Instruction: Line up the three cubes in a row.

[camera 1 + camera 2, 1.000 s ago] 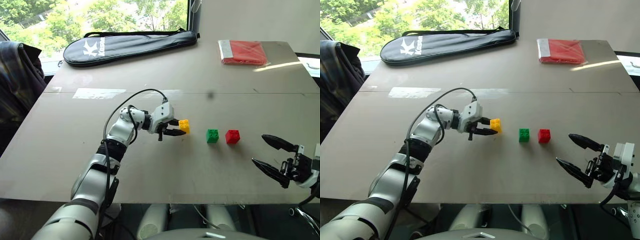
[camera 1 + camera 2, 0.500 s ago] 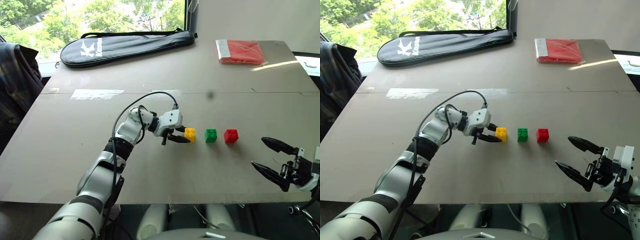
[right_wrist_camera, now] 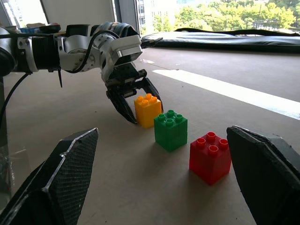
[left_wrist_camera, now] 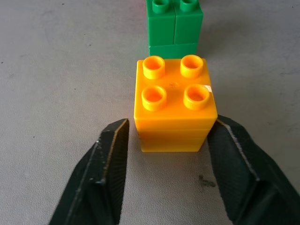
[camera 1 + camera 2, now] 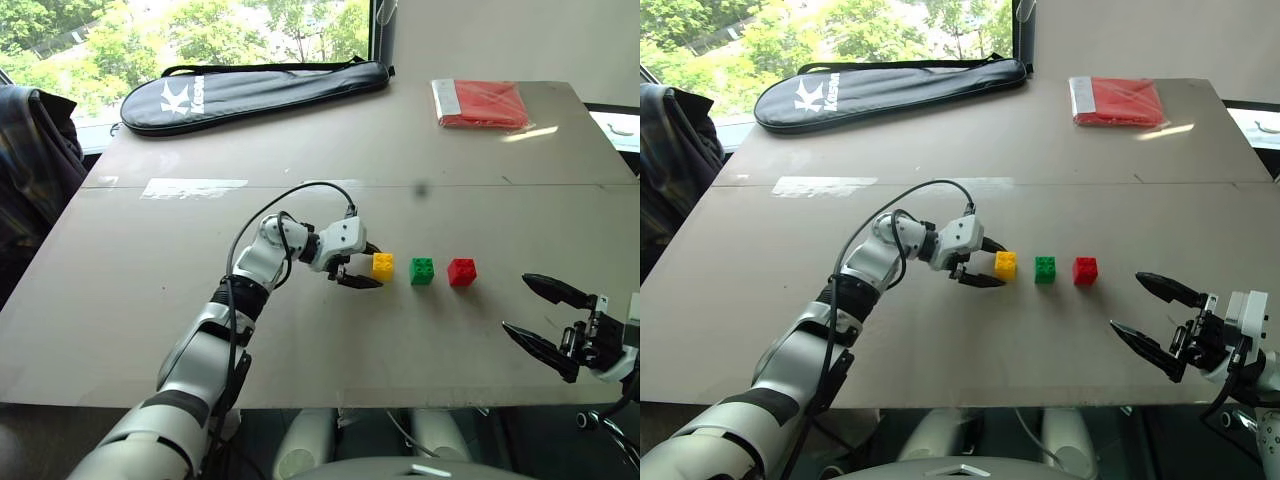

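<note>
Table (image 5: 120,300): yellow brick (image 4: 173,105) between L hand (image 4: 168,154) fingers; slight gaps.

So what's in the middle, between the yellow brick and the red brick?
The green brick stands between the yellow brick and the red brick, with bare table either side of it, as the left eye view shows.

3 cubes in a row on tabletop (image 5: 300,120)

Yellow cube (image 5: 382,266), green cube (image 5: 423,271), red cube (image 5: 462,272): small studded plastic bricks, all upright, studs up, flat on the surface. Order L to R from head cam: yellow, green, red. Small gaps btwn them, none touching. Yellow sits betw. left gripper's (image 4: 165,140) black fingers, a slim gap showing on one side.
</note>
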Tool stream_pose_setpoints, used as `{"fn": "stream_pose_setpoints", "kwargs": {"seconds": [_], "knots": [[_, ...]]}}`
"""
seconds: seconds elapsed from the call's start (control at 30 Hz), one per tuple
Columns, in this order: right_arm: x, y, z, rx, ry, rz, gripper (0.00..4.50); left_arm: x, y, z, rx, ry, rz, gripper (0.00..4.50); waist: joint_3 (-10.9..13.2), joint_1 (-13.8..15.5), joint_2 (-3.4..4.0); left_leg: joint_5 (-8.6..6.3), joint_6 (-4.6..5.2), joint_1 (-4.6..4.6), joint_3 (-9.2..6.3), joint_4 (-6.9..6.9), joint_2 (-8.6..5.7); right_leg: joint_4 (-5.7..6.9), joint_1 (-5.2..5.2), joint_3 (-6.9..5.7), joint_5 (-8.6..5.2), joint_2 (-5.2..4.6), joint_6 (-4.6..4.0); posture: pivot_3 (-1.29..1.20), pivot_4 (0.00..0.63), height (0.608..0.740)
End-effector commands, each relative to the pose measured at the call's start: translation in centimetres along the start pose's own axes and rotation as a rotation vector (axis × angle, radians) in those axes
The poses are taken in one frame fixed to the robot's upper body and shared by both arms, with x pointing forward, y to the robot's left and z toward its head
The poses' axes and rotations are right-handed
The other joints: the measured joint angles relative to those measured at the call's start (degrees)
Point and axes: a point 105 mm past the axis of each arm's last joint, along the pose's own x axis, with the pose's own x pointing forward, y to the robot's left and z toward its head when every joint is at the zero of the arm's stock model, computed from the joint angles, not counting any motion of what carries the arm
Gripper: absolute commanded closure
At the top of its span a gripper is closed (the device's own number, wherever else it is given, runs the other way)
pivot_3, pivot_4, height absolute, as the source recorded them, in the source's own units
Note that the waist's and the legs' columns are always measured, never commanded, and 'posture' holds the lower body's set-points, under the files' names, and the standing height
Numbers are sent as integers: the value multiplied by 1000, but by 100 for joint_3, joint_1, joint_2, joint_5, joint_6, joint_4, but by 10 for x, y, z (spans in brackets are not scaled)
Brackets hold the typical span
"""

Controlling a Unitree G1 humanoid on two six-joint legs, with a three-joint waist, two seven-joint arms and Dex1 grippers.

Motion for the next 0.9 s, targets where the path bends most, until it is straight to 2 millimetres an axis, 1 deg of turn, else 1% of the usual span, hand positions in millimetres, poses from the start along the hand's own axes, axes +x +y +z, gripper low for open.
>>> {"fn": "stream_pose_setpoints", "kwargs": {"seconds": [0.03, 0.17, 0.27, 0.43, 0.5, 0.6, 0.63, 0.7, 0.83, 0.9], "knots": [[-2, -2, 8, -40, -10, -3, 0, -3, 1, 3, 15, 4, 0, 816, 0, 0, 0, 0, 0, 0, 0, 0, 0, 0, 0, 0, 0, 0, 0, 0, 150, 732], [-1, -2, 8, -39, -10, 0, 0, -7, 5, 3, 20, 1, 34, 816, 0, 0, 0, 0, 0, 0, 0, 0, 0, 0, 0, 0, 0, 0, 0, 0, 150, 732], [-1, -2, 7, -36, -8, 2, 0, -15, 6, 6, 5, -24, 47, 816, 0, -2, 0, 0, 0, 0, 0, 0, 0, 0, 0, 0, 0, 0, 0, 0, 150, 732], [-2, -2, 2, -34, 9, 12, 0, -41, 0, 17, -11, -118, 76, 816, 0, -19, 0, 0, -1, 1, 0, -1, 4, 0, -1, 1, 0, 2, 0, 0, 150, 732], [-4, -5, -1, -32, 18, 2, 0, -61, -6, 24, -54, -185, 108, 816, 0, -34, 1, 1, -1, 1, 0, 0, 6, 0, -1, 3, 0, 2, 0, 0, 150, 732], [-7, -7, -6, -27, 28, -6, 0, -76, -19, 30, -141, -263, 139, 816, 0, -17, 2, 1, -2, 2, 0, -1, 11, 1, -2, 3, 0, 2, -1, 0, 150, 732], [-10, -10, -12, -26, 46, -23, 0, -81, -30, 20, -195, -253, 178, 816, -1, -13, 3, 1, -2, 2, 0, -1, 12, 1, -1, 4, 0, 1, -1, 0, 150, 732], [-15, -14, -19, -24, 69, -42, 0, -87, -46, 6, -259, -223, 235, 816, -6, -25, 12, 0, -2, 7, 5, -3, 15, -1, 0, 11, 0, -1, -1, 0, 150, 732], [-21, -20, -31, -20, 99, -69, 0, -94, -68, -14, -399, -195, 386, 816, -4, -2, 13, -3, 4, 11, 8, -9, 19, -1, -1, 15, 0, -3, -3, 0, 150, 732], [-23, -22, -34, -15, 104, -66, 0, -95, -82, -27, -424, -142, 442, 816, -5, 20, 13, -13, 20, 13, 6, -8, 19, 0, 2, 13, 0, -6, -4, 0, 150, 732]]}}
